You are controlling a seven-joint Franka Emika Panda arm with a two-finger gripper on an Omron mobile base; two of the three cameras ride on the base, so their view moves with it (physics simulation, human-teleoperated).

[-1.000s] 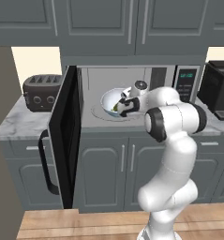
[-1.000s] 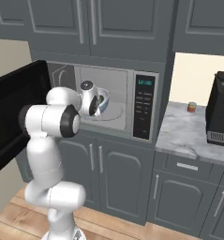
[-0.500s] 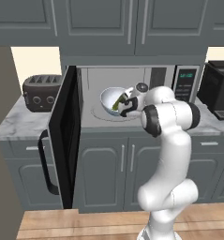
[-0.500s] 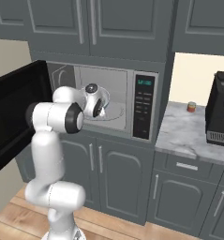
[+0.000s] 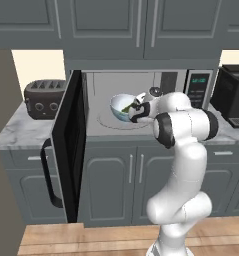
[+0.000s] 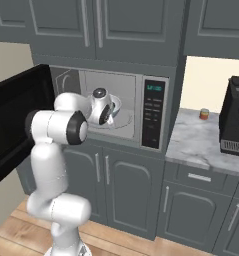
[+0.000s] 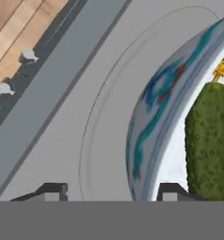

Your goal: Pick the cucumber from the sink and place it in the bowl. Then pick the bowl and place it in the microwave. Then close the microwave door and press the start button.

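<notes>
Bowl placement is the step in hand: the white, blue-patterned bowl sits inside the microwave, on the round turntable at the middle of its floor, with the cucumber lying in it. The gripper reaches into the microwave at the bowl's near rim. In the hand view the fingers straddle that rim, one tip outside the bowl and one inside beside the cucumber, with visible space between each tip and the wall, so they look spread and no longer clamped on the bowl. The bowl appears to rest on its own.

The microwave door stands swung wide to the left of the microwave, its dark bar handle facing outward. The control panel is on the microwave's right side.

The next move probably calls for drawing the gripper straight back out of the microwave without dragging the rim, then going round to the outer face of the door to push it shut before reaching the start button.
</notes>
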